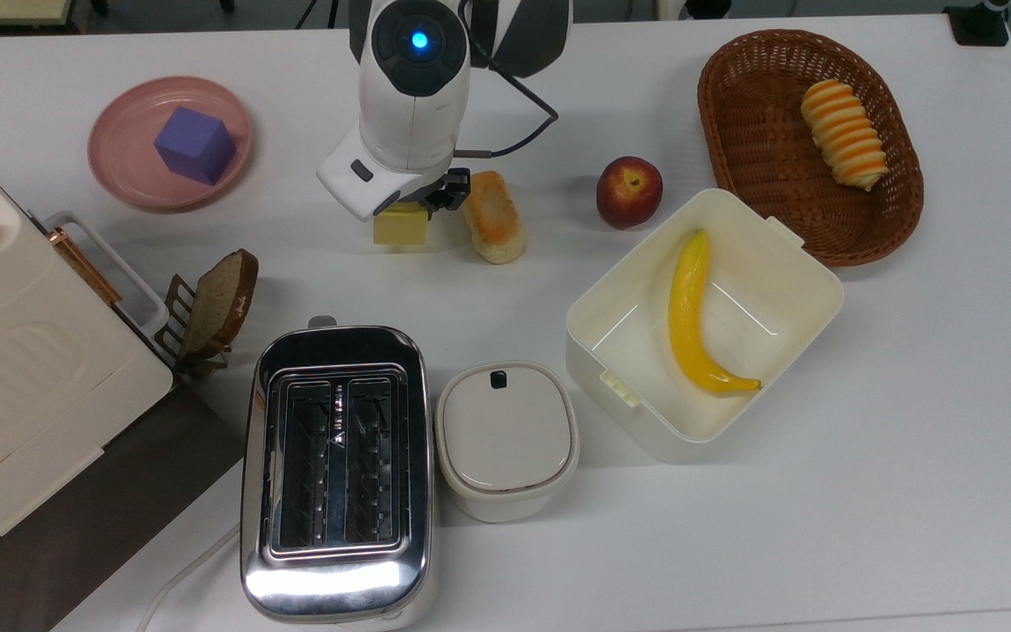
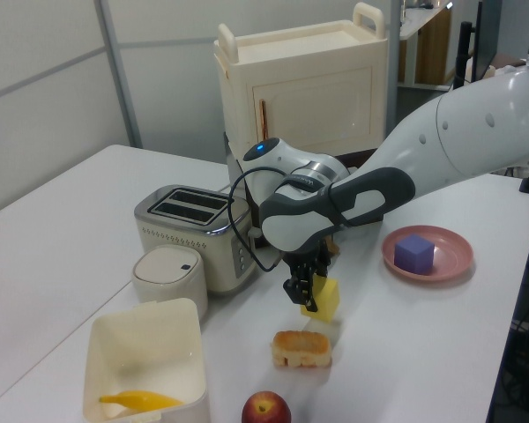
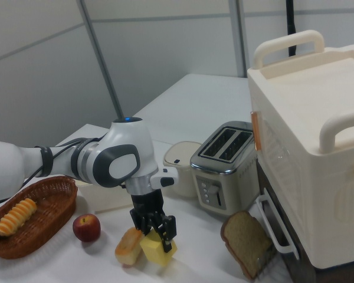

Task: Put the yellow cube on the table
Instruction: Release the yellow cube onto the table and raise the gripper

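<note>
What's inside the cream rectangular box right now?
One long yellow banana lies in the open cream rectangular box, running diagonally across its floor in the top view. Whatever is directly beneath the banana is covered; the rest of the floor is bare.

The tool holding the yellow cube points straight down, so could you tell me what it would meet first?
Likely the table: the tool points down, shut on the yellow cube, with bare tabletop beneath.
</note>
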You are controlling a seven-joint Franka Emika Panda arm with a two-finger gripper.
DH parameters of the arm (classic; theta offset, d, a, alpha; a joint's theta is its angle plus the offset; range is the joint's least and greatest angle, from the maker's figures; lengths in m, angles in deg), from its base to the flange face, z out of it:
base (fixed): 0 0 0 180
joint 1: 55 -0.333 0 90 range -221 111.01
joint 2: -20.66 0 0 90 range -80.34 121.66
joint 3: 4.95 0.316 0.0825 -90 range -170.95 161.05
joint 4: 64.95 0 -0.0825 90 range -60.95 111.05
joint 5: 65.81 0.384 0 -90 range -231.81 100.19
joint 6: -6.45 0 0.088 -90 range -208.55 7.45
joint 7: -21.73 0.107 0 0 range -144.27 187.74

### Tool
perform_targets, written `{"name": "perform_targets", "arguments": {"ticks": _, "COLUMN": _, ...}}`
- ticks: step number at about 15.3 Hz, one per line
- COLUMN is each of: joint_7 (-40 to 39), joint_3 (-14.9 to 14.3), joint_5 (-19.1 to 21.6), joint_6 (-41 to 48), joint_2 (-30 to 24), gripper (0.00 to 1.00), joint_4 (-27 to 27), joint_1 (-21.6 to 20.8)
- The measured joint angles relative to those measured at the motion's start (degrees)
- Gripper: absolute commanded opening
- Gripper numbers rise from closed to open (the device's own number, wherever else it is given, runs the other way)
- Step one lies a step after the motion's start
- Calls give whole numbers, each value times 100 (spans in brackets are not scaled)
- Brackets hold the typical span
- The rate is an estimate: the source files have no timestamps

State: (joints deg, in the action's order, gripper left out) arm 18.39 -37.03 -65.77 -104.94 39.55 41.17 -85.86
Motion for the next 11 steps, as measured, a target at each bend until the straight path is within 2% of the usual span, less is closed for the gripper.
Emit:
{"name": "perform_targets", "arguments": {"ticks": 4, "joint_7": 257, "joint_3": 4, "joint_5": 0, "joint_6": 11, "joint_2": -36, "gripper": 100, "joint_4": -161, "joint_1": 29}}
{"name": "perform_targets", "arguments": {"ticks": 7, "joint_7": 506, "joint_3": 106, "joint_5": -3, "joint_6": 380, "joint_2": -183, "gripper": 100, "joint_4": -568, "joint_1": 213}}
{"name": "perform_targets", "arguments": {"ticks": 9, "joint_7": 518, "joint_3": 337, "joint_5": -3, "joint_6": 794, "joint_2": -345, "gripper": 100, "joint_4": -917, "joint_1": 490}}
{"name": "perform_targets", "arguments": {"ticks": 11, "joint_7": 520, "joint_3": 811, "joint_5": -63, "joint_6": 985, "joint_2": -533, "gripper": 100, "joint_4": -1142, "joint_1": 948}}
